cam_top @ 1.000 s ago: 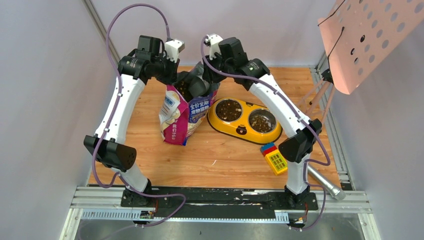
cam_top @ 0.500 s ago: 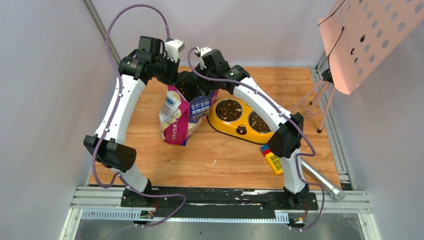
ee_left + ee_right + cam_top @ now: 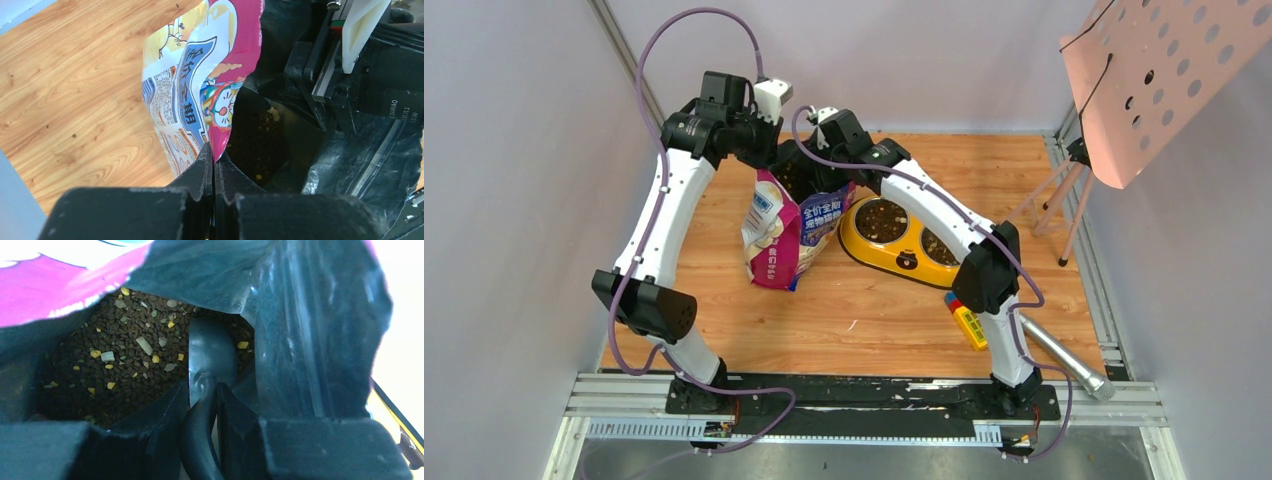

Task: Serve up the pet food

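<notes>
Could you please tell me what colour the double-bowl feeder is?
The feeder is yellow, with a small black mark on its front; the top view shows it best.

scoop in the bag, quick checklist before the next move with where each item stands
1. Left gripper pinching the bag rim: ok, the jaws are shut on the edge.
2. Bag upright with its mouth held open: ok.
3. Right gripper closed on the scoop handle: ok.
4. Scoop inside the bag, above the kibble: ok.
5. Scoop loaded: not ok, its bowl shows bare.
6. Room left in the feeder: cannot tell. Both bowls already hold kibble and one is partly hidden.
</notes>
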